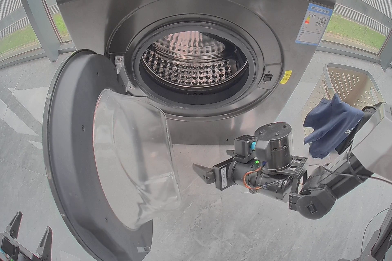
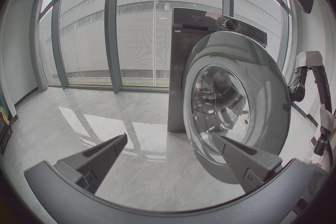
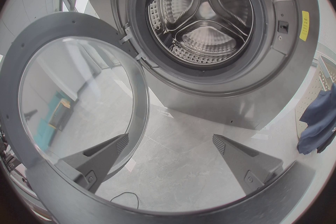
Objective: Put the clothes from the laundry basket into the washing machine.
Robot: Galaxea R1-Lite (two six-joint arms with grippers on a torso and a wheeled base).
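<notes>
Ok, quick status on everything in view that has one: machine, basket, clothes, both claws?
Washing machine door: open, swung to the robot's left.
Drum: empty, no clothes inside.
Laundry basket: upright on the floor, at the machine's right.
Blue garment: outside the drum, hanging near the basket, in neither claw.
Right claw: open, empty, before the machine.
Left claw: open, empty.

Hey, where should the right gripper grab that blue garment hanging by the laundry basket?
Probably the bunched top fold of the blue garment, coming from the washing machine side with the open right gripper. It hangs in loose folds at the laundry basket rim, so the top offers most cloth.
</notes>
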